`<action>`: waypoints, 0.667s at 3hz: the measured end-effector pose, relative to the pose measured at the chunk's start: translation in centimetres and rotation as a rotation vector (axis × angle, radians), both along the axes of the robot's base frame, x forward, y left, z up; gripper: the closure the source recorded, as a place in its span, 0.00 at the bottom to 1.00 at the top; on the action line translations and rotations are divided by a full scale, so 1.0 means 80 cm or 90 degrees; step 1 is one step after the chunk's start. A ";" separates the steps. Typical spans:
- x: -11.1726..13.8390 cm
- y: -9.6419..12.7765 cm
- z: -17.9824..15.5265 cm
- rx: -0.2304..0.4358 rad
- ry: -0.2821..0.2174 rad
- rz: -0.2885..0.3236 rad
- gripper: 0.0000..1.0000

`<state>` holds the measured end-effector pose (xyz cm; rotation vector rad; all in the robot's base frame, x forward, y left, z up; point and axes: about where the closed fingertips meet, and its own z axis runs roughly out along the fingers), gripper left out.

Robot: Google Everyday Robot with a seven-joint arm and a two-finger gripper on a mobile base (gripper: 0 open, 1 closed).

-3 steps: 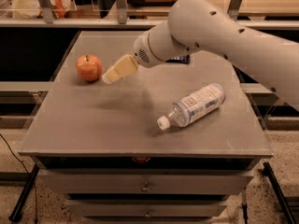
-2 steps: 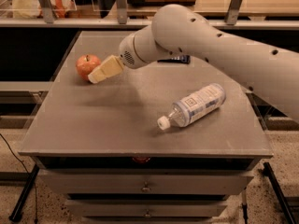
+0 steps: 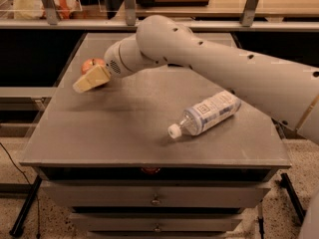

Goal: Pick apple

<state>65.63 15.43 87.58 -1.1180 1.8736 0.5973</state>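
Observation:
The apple (image 3: 91,63) is orange-red and sits near the far left of the grey table top (image 3: 124,128). My gripper (image 3: 88,80) is at the end of the white arm that reaches in from the right. Its tan fingers lie just in front of the apple and cover its lower part. Only the apple's top shows behind them.
A clear plastic bottle (image 3: 204,113) with a white cap lies on its side at the table's right middle. The table has drawers below its front edge. A railing and shelves run behind the table, with a bag (image 3: 30,1) at the far left.
The arm has swung left and towards the apple. The gripper went from right of the apple to directly in front of it, now covering its lower part. The bottle has not moved.

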 end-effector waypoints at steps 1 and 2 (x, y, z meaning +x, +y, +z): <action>0.004 0.021 -0.014 0.002 0.008 0.014 0.19; 0.008 0.030 -0.025 0.003 0.014 0.019 0.42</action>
